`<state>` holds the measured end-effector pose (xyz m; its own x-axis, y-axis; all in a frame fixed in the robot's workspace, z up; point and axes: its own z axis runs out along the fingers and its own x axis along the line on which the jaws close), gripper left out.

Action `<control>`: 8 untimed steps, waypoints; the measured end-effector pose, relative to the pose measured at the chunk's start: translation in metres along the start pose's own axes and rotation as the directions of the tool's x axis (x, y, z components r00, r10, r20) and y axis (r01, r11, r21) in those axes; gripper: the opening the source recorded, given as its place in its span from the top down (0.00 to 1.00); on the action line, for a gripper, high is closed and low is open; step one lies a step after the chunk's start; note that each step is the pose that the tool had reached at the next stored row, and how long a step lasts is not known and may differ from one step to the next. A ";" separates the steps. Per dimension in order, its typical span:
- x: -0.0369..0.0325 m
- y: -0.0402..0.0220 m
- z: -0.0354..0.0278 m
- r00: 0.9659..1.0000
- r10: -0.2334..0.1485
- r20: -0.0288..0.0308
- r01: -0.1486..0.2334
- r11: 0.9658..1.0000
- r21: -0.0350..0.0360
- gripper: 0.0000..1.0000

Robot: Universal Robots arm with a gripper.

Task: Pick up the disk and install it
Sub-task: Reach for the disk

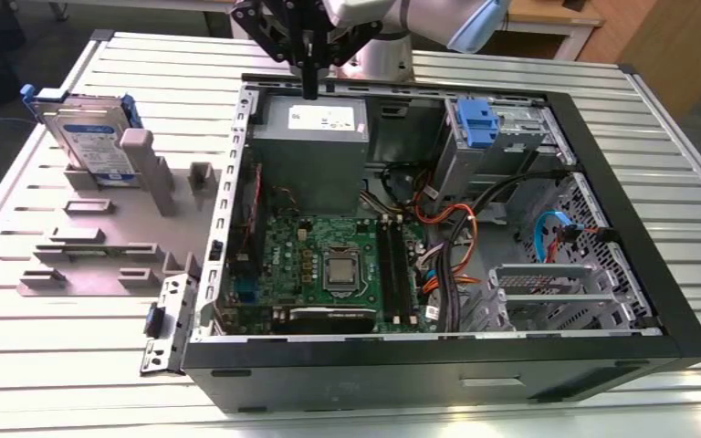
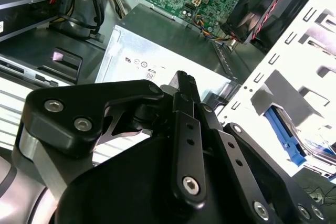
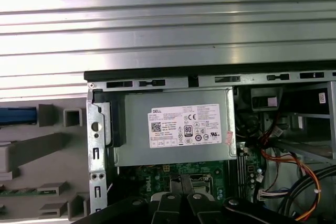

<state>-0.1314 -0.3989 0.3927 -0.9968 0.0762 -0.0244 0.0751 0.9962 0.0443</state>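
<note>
The ribbed metal table (image 1: 643, 119) takes up most of the space, and lying on it with its side off is a black computer case (image 1: 448, 365), its insides facing up. Toward the exterior view's left, just beside the case, sits a grey slotted holder block (image 1: 95, 246) with several low sockets and a few upright posts. Inside the case, a green motherboard (image 1: 326, 265) fills the near left part in the exterior view. Beyond it lies the grey power supply (image 1: 311, 151), whose white label is plain in the first wrist view (image 3: 184, 125). The pale arm (image 1: 412, 18) reaches in over the far edge of the case. The disk (image 1: 88, 137) stands on edge in the far corner of the holder block, its white-and-blue label facing out and its blue carrier showing around the rim. It is well apart from the arm and nothing is touching it. The gripper (image 1: 311, 87) hangs point-down above the far edge of the power supply. Its black fingers (image 2: 185, 83) are pressed together with nothing between them. A blue caddy (image 1: 477, 123) sits in the drive bay at the far corner on the exterior view's right, and orange cables (image 1: 448, 214) loop beneath it.
</note>
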 end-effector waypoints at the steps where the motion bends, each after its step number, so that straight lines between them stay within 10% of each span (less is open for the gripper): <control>1: 0.0002 0.0000 0.0000 1.000 0.000 0.000 0.000 1.000 0.000 0.89; 8: 0.0014 -0.0001 0.0003 1.000 0.000 0.000 0.000 1.000 0.000 0.89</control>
<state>-0.1328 -0.3989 0.3924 -0.9968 0.0762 -0.0244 0.0751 0.9962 0.0444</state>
